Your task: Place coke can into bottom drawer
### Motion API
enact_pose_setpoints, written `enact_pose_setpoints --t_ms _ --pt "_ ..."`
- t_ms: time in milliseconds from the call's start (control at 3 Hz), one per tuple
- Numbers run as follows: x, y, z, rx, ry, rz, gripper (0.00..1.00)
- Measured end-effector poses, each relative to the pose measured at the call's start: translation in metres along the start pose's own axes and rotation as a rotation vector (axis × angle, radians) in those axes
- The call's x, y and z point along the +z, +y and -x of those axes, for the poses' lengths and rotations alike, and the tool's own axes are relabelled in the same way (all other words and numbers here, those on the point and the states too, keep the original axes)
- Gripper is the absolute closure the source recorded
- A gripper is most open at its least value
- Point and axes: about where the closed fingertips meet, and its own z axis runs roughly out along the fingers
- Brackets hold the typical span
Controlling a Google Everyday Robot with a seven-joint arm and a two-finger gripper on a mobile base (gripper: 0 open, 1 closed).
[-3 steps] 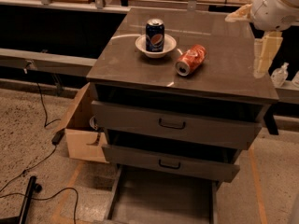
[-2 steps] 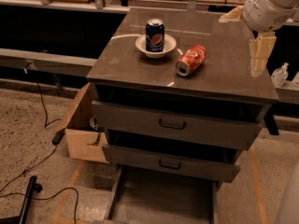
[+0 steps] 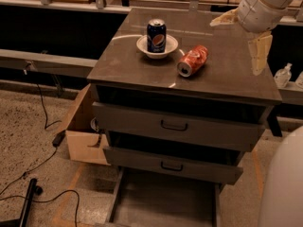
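**Approach to the coke can, before any grasp.** The coke can (image 3: pixel 192 60) lies on its side on top of the bench (image 3: pixel 222 82), a three-drawer cabinet. Its silver end faces the front edge, and it sits just beside a white bowl (image 3: pixel 143 46) that holds an upright blue can (image 3: pixel 156 35). The pincer (image 3: pixel 235 47) hangs over the right rear part of the bench top, well apart from the coke can. Its two tan fingers are spread wide and nothing is between them.

Over the last second the pincer has drifted a little leftward from the right edge of the bench, towards the coke can. The coke can, bowl and blue can have not moved. The shift reads as the start of the reach, so the task appears to be at its first step, with pick-up, carry and release all still to do.

The bottom drawer (image 3: pixel 161 205) is pulled out at floor level, with its flat floor exposed to receive the can. The two drawers above it also stand slightly forward of the frame. A cardboard box (image 3: pixel 85 143) sits on the ground to the left of the bench.

Because the coke can lies flat, it may roll if a finger nudges it.
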Motion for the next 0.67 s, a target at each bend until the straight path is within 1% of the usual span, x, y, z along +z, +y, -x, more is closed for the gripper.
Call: enact_pose_setpoints --t_ms 333,667 --pt "0.014 -0.016 0.005 -0.091 -0.03 0.013 0.0" --pt "0.04 -0.044 0.006 -0.15 -0.003 0.047 0.0"
